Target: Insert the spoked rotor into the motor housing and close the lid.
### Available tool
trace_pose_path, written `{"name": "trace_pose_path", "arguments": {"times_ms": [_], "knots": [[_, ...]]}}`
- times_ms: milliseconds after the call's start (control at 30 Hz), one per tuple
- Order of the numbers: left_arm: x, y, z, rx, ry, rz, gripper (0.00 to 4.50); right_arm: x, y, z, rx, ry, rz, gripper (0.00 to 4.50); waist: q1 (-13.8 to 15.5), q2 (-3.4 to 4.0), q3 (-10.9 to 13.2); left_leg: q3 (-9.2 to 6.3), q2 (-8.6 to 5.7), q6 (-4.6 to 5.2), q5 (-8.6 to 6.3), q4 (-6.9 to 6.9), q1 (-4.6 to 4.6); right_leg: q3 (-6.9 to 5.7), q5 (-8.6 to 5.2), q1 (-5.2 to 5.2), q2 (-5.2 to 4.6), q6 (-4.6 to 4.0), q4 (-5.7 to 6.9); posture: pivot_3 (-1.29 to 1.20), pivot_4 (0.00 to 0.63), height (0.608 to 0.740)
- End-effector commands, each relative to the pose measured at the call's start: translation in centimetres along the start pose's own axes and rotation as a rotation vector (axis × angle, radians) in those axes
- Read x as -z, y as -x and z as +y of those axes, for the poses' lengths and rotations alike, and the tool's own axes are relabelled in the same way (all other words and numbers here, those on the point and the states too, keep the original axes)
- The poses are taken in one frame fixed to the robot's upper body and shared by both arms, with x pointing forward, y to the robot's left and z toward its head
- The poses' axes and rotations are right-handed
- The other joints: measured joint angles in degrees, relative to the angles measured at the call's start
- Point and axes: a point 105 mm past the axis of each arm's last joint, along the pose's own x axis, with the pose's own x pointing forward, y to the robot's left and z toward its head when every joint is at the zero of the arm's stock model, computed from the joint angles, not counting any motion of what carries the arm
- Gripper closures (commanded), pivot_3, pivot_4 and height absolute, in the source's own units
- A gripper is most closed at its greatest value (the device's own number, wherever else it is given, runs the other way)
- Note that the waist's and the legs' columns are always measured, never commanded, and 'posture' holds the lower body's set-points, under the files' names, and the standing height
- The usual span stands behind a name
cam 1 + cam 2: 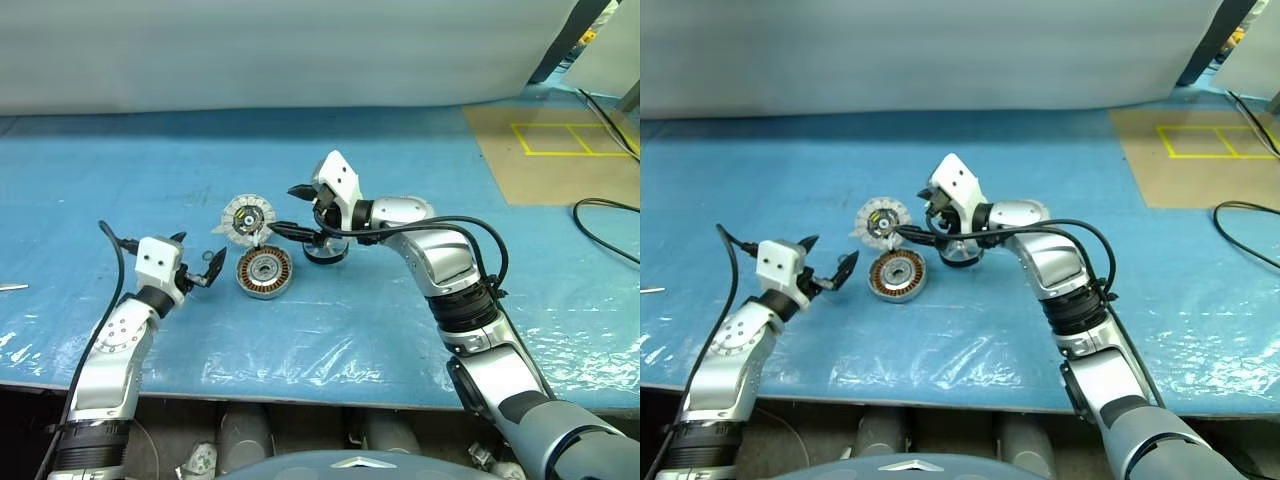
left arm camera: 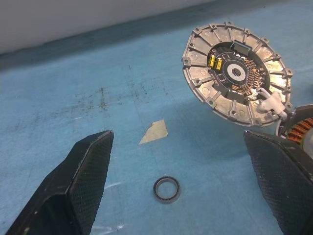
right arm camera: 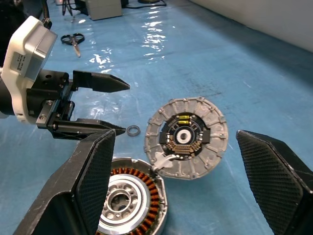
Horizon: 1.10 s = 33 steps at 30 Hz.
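Both grippers gape empty; lid [image 3: 187, 138] tilts against copper-wound motor housing [image 3: 128, 200], segmented face showing.

Left end effector [image 1: 197, 262] open, level; right end effector [image 1: 285, 208] open, raised

The copper-wound motor housing [image 1: 264, 271] lies flat, the segmented lid [image 1: 246, 217] leaning tilted at its eleven o'clock, the black spoked rotor [image 1: 961, 253] at three.
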Motion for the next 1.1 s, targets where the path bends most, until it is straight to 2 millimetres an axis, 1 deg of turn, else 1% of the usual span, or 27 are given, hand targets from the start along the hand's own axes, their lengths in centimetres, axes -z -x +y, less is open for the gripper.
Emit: {"name": "trace_pose_path", "arguments": {"times_ms": [33, 133, 267, 400, 533, 633, 833, 967, 1100], "knots": [[0.9, -0.6, 0.3, -0.029, 0.042, 0.078, 0.00, -1.6, 0.5, -0.4, 0.033, 0.035, -0.058, 0.35, 0.02, 0.00, 0.00, 0.00, -0.01, 0.00, 0.00, 0.00, 0.00, 0.00, 0.01, 0.00, 0.00, 0.01, 0.00, 0.00, 0.150, 0.740], [2.2, -0.5, 0.6, -0.053, 0.058, 0.139, 0.00, -1.4, 0.8, -0.4, 0.046, 0.033, -0.058, 0.35, -0.02, 0.00, 0.00, 0.00, -0.01, 0.00, 0.00, 0.00, 0.00, 0.00, 0.00, 0.00, 0.00, 0.00, 0.00, 0.00, 0.150, 0.740], [3.2, -0.1, 1.5, -0.104, 0.094, 0.168, 0.00, -1.1, 1.0, -0.5, 0.060, 0.030, -0.051, 0.35, 0.14, -0.01, 0.00, -0.01, -0.01, 0.00, 0.00, 0.01, -0.04, -0.01, -0.01, -0.01, 0.00, -0.01, -0.01, 0.00, 0.150, 0.740], [4.2, 0.1, 1.8, -0.117, 0.130, 0.191, 0.00, -0.9, 1.0, -0.5, 0.066, 0.034, -0.046, 0.35, 0.21, -0.01, 0.00, -0.01, -0.02, 0.00, 0.00, 0.03, -0.05, 0.00, -0.08, 0.00, -0.01, -0.14, -0.01, 0.00, 0.150, 0.740], [4.0, -0.5, 1.4, -0.096, 0.188, 0.161, 0.00, -0.9, 0.9, -0.5, 0.070, 0.033, -0.047, 0.35, 0.21, -0.01, 0.00, -0.01, -0.02, 0.01, 0.00, 0.05, -0.03, 0.00, -0.08, 0.00, -0.01, -0.15, 0.01, 0.00, 0.150, 0.740], [3.9, -1.1, 1.1, -0.072, 0.195, 0.147, 0.00, -0.8, 0.8, -0.5, 0.073, 0.031, -0.047, 0.35, 0.24, -0.01, 0.00, -0.02, -0.02, 0.01, 0.00, 0.07, -0.03, 0.00, -0.08, 0.02, -0.01, -0.15, 0.02, 0.00, 0.150, 0.740], [5.2, -1.6, 1.2, -0.058, 0.178, 0.182, 0.00, -0.2, 0.9, -0.5, 0.079, 0.029, -0.029, 0.35, 0.31, -0.01, 0.00, -0.02, -0.04, 0.01, 0.00, 0.08, -0.03, 0.01, -0.08, 0.04, -0.03, -0.15, 0.01, 0.00, 0.150, 0.740], [5.6, -1.3, 1.1, -0.043, 0.190, 0.190, 0.00, -0.1, 1.1, -0.6, 0.087, 0.025, -0.026, 0.35, 0.32, 0.00, 0.00, -0.02, -0.04, 0.01, 0.00, 0.08, -0.01, 0.01, -0.08, 0.04, -0.03, -0.15, 0.02, 0.00, 0.150, 0.740], [6.0, -1.6, 0.8, -0.022, 0.176, 0.201, 0.00, -0.1, 1.2, -0.7, 0.096, 0.023, -0.025, 0.35, 0.34, 0.00, 0.00, -0.02, -0.04, 0.01, 0.00, 0.08, 0.06, 0.01, -0.08, 0.11, -0.04, -0.15, 0.02, 0.00, 0.150, 0.740]]}}
